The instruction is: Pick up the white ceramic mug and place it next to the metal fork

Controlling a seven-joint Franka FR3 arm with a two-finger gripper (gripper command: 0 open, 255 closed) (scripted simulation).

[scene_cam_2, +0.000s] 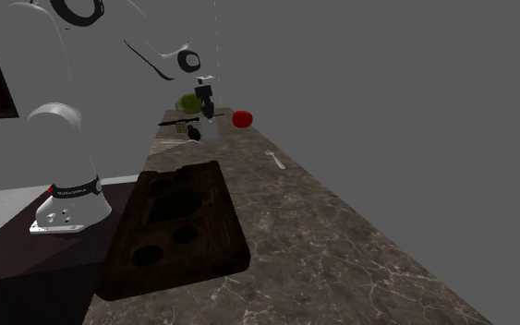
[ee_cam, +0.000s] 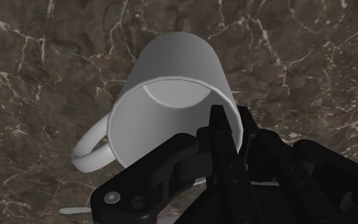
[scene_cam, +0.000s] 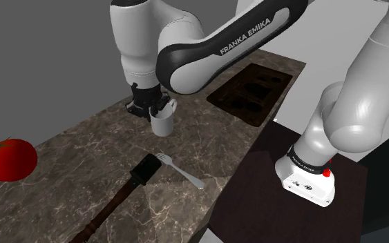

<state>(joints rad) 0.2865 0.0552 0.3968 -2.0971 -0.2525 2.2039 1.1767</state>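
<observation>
The black gripper was clamped on the rim of the white mug, with one finger inside the wall and the other outside. The mug hung upright at the dark marbled counter, near the metal fork but apart from it.

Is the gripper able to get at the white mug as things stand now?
Very likely yes: the gripper is at the white mug, its fingers clasping the rim wall, one inside, one outside; nothing stands between them.

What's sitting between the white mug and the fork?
Nothing. The shoulder view shows bare counter between the mug and the fork.
</observation>
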